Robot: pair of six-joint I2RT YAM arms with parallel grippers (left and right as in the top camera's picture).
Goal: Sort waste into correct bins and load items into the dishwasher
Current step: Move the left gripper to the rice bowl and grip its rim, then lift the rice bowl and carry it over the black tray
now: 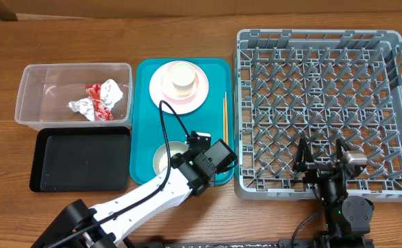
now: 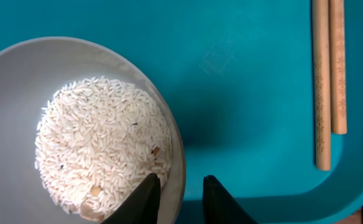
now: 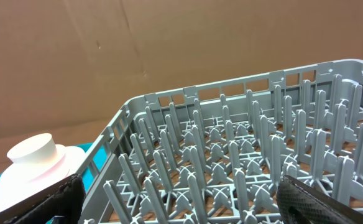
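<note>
Pale grey bowl (image 2: 20, 74) of rice (image 2: 101, 143) sits near-left on teal tray (image 2: 250, 74). Left gripper (image 2: 181, 190) straddles its right rim, jaws narrowly parted, no pinch seen. Right gripper (image 1: 323, 153) splayed empty over rack (image 1: 325, 89), farther off.

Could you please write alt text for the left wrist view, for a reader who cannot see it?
A pale grey round bowl of loose white rice sits on a teal plastic tray, with the two dark fingers of the left tool straddling its rim, one inside and one outside. Two thin wooden chopsticks lie side by side at upper right.
</note>
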